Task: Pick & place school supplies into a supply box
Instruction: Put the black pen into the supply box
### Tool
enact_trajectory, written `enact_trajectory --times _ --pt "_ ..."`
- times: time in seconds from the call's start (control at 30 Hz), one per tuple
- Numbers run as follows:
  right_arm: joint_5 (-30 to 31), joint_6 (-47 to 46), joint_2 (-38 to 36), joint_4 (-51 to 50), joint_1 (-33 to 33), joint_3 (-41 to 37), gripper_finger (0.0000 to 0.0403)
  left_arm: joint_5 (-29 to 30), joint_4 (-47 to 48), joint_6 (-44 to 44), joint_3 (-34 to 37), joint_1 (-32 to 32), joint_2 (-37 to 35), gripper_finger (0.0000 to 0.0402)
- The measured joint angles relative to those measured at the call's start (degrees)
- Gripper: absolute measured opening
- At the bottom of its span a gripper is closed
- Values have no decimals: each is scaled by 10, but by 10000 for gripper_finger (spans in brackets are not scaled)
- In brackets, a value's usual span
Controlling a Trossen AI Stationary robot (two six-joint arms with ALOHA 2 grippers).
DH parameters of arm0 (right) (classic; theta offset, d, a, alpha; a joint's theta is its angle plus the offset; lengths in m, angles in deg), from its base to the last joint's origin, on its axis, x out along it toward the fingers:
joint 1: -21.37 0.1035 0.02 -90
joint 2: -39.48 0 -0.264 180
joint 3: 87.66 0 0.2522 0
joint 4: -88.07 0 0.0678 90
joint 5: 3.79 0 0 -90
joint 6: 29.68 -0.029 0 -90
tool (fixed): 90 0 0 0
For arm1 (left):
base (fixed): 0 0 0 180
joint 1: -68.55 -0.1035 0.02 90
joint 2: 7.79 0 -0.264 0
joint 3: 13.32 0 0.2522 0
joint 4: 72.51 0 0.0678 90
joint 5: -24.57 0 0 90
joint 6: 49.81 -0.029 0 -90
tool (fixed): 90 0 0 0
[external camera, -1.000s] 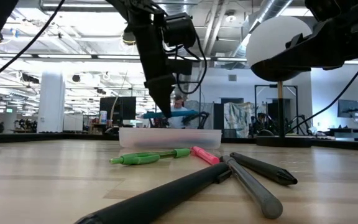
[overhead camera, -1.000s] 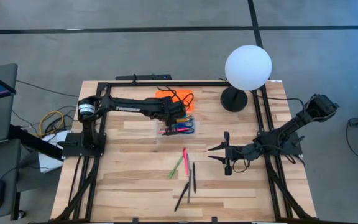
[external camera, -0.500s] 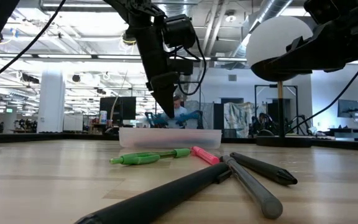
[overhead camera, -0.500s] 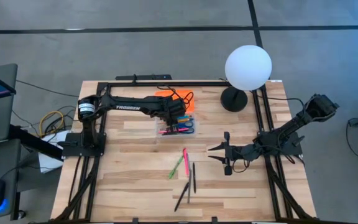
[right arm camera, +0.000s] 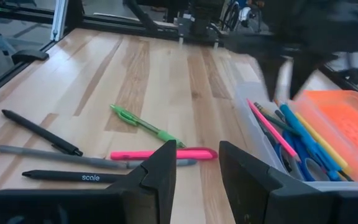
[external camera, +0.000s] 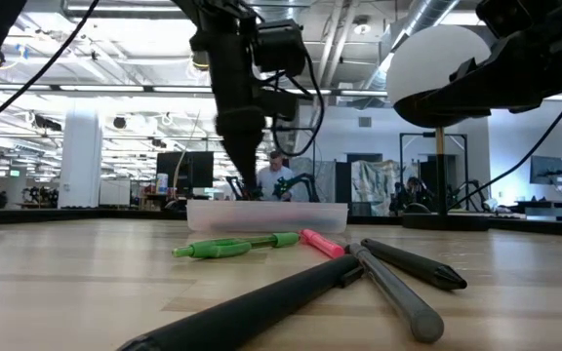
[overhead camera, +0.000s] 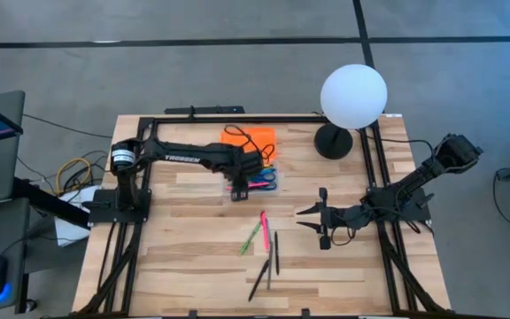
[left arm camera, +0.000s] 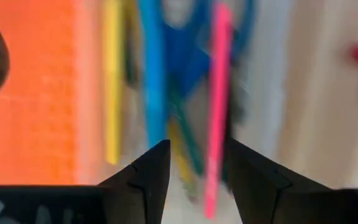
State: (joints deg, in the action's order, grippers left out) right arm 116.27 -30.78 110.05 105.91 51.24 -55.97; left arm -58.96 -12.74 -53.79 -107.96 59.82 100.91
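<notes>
The supply box [overhead camera: 253, 182], a clear case, stands mid-table with its orange lid [overhead camera: 248, 139] lying behind it. Inside lie a pink pen [left arm camera: 216, 93], a blue pen [left arm camera: 153, 74], a yellow pen [left arm camera: 112, 81] and blue-handled scissors [right arm camera: 309, 167]. My left gripper [left arm camera: 194, 165] hovers open just above the box [external camera: 266, 214], pointing down, with nothing between its fingers. On the wood nearer the front edge lie a green pen [overhead camera: 251, 237], a pink marker [overhead camera: 263, 226] and black pens [overhead camera: 276, 252]. My right gripper [overhead camera: 301, 219] waits open at the right, above the table.
A white globe lamp [overhead camera: 353, 95] on a dark base [overhead camera: 333, 142] stands at the far right. A black frame [overhead camera: 237, 118] runs along the table's edges. Bare wood lies at the near left [overhead camera: 166, 257].
My left gripper has opened over the box and let go of a blue item that it held level; the item has dropped into the box. The gripper has also shifted slightly toward the table's front and tipped.
</notes>
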Motion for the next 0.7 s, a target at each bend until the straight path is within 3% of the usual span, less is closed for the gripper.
enact_trajectory --times 0.53,0.7 --pt "-2 -83 0 -18 0 0 116 75 32 22 1 175 -5 149" --pt "-2 -105 35 -9 1 0 116 85 -1 58 57 213 -49 149"
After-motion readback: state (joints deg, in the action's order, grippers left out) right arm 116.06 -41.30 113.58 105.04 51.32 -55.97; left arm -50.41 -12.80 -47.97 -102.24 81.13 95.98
